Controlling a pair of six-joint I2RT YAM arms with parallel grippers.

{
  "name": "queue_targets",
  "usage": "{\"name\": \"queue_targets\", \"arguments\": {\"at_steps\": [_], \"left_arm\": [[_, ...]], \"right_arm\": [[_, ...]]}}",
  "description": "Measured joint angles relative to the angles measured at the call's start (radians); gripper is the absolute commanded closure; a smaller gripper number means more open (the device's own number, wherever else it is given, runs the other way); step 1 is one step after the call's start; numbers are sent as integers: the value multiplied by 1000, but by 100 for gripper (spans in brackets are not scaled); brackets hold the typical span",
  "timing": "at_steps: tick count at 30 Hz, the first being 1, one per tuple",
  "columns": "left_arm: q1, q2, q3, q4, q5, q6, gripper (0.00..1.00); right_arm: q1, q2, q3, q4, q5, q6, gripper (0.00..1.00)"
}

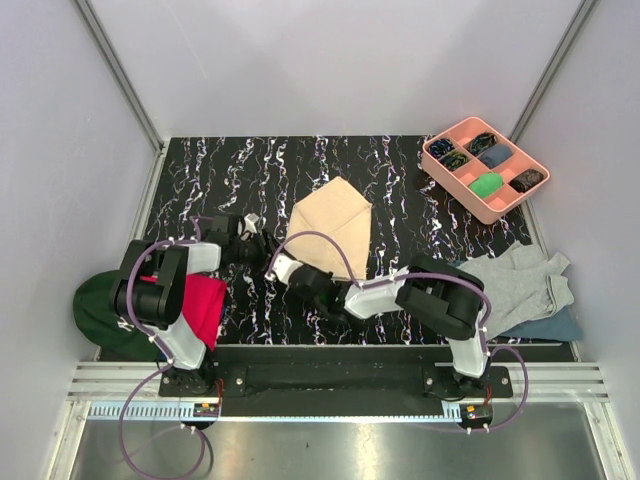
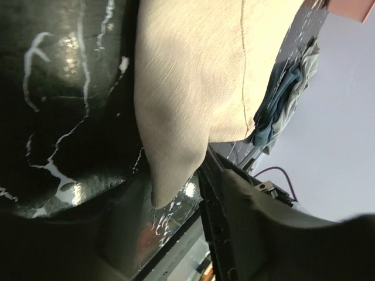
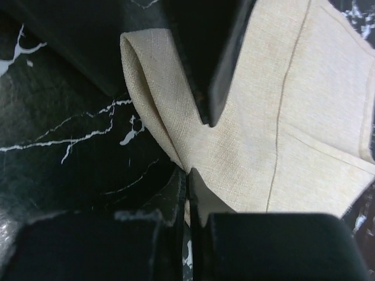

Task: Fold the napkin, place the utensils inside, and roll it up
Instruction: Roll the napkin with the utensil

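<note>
While the right gripper [image 3: 187, 175] has its fingers pressed together at the near-left edge of the napkin [image 1: 332, 222], creases in the cloth run straight to the tips. It is probably pinching a thin fold there, though the seam between the fingers is too dark to confirm. The left gripper [image 1: 255, 238] has its fingers [image 3: 211, 70] apart, straddling a raised ridge of that same edge without gripping it.

Napkin: plain beige woven cloth with a visible linen-like weave and a fine stitched or creased line across it. Its outline is an irregular kite, and one flap looks doubled over. Apart from the lifted edge, it lies flat on the glossy black marbled table [image 1: 200, 180].

Handling judgement: the napkin is light, limp and not fragile, with no stiffness to hold a shape. In the left wrist view it sags to a soft point where lifted. It is likely to slide on the glossy surface if dragged. The best hold is a pinch at a corner or hem, through both layers where it is doubled, since the flat middle offers nothing to grip.

Further out, a pink compartment tray [image 1: 455, 188] sits well beyond the napkin's far-right side. A rumpled grey cloth [image 1: 515, 280] lies off its near right, and a red cloth [image 1: 205, 305] off its near left.
</note>
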Motion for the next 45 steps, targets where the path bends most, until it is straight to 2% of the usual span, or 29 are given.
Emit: {"name": "queue_targets", "arguments": {"at_steps": [4,16,22,27,34,45], "left_arm": [[23,-21,-13,-4,-32,6,28],[35,-300,-135,26,-257,77,26],[-74,-392,-141,32,-362,160,26],[-129,-465,-173,69,-424,227,26],[-198,-464,-242,176,-436,296,25],[-232,-424,-271,248,-472,369,23]], "right_arm": [[-55,-18,47,-104,-125,35,100],[-230,-75,165,-444,-580,193,100],[-312,-66,264,-575,-829,258,100],[-377,6,380,-678,-1035,294,100],[-437,168,488,-787,-1230,324,100],[-496,245,560,-856,-1416,396,100]]}}
